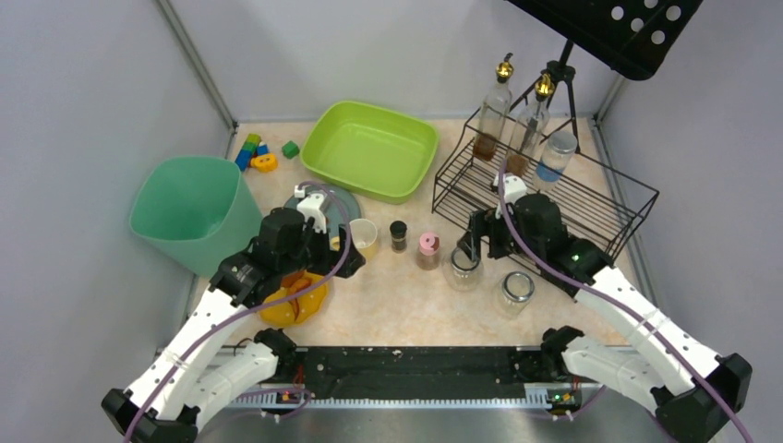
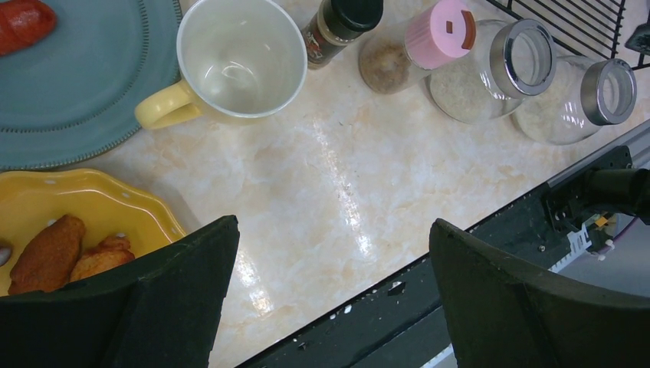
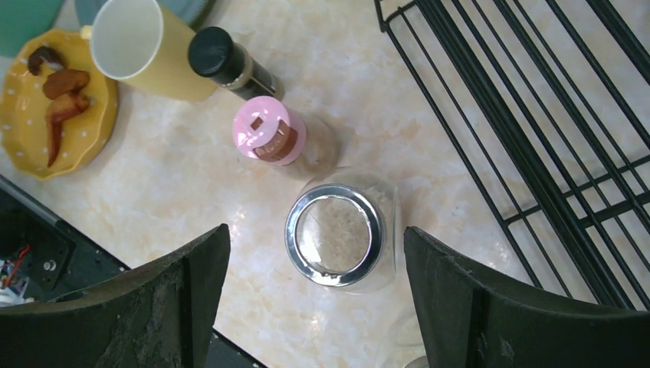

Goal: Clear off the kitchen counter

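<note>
The kitchen counter [image 1: 406,305] is a beige stone-patterned surface. On it stand a yellow mug [image 1: 364,234], a black-capped spice jar [image 1: 398,235], a pink-capped jar [image 1: 428,249] and two metal-rimmed glass jars [image 1: 464,269] [image 1: 517,288]. A teal plate [image 1: 343,198] and a yellow bowl [image 1: 294,305] of fried food sit at the left. My left gripper [image 1: 323,263] is open and empty above bare counter [image 2: 329,169] beside the bowl [image 2: 69,207]. My right gripper [image 1: 480,249] is open above the glass jar [image 3: 335,234] beside the pink-capped one, a finger on either side and not touching it.
A green basin [image 1: 369,148] stands at the back and a teal bin [image 1: 189,212] at the left. A black wire rack [image 1: 591,198] at the right holds bottles [image 1: 494,111]. Toy blocks [image 1: 254,152] lie at the back left. A black rail [image 1: 415,365] edges the front.
</note>
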### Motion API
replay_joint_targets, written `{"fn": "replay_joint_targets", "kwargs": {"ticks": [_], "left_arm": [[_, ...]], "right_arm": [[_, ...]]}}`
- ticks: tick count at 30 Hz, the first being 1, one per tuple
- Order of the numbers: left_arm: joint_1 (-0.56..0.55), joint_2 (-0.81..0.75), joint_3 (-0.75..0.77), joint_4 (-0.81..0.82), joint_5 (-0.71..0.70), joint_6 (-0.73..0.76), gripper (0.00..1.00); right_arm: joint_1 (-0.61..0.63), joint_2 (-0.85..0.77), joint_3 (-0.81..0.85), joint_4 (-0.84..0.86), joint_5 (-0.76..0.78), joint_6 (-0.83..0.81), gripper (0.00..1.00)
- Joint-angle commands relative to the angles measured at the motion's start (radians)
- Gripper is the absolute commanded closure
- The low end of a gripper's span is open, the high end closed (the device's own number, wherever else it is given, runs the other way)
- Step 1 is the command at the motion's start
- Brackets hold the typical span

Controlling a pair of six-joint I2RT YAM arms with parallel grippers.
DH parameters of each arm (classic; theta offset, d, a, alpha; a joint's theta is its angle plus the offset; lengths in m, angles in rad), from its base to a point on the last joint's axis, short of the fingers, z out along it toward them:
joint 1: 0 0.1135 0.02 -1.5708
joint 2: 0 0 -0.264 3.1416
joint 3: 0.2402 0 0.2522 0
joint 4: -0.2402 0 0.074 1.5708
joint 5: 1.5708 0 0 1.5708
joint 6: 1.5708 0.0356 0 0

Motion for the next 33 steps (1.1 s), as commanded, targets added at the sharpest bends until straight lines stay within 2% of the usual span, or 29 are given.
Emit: {"fn": "replay_joint_targets", "kwargs": {"ticks": [1, 13, 28, 33], "left_arm": [[0.004, 0.006, -0.002, 0.048, 0.023, 0.009, 0.01], [0.004, -0.01, -0.005, 0.039, 0.008, 0.02, 0.01], [0.005, -0.04, -0.011, 0.037, 0.009, 0.025, 0.01], [0.004, -0.052, -0.011, 0.037, 0.009, 0.026, 0.01]], "right_arm": [[0.012, 0.041, -0.004, -0.008, 0.063, 0.058, 0.19], [0.127, 0.162, -0.017, -0.013, 0.222, 0.093, 0.19], [0.248, 0.306, 0.043, -0.047, 0.335, 0.121, 0.19], [0.26, 0.325, 0.06, -0.072, 0.377, 0.127, 0.22]]}}
